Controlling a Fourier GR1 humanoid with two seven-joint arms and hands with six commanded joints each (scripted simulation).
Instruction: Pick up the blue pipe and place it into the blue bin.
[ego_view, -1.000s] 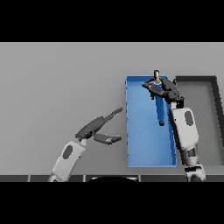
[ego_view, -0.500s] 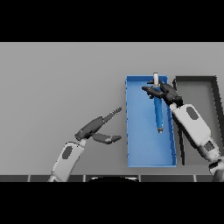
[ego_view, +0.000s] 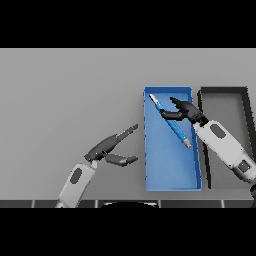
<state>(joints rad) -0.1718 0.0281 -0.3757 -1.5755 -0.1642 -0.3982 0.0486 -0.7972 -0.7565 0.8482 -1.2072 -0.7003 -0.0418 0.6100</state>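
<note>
I count one blue pipe (ego_view: 170, 120), and it lies slanted inside the one blue bin (ego_view: 170, 175) on the grey counter (ego_view: 65, 90). One dark bin (ego_view: 227, 97) stands just beside it on the right. My right robot hand (ego_view: 181, 111) is over the pipe with fingers apart, not clamped on it. My left robot hand (ego_view: 111, 148) is left of the blue bin, fingers straight and apart.
</note>
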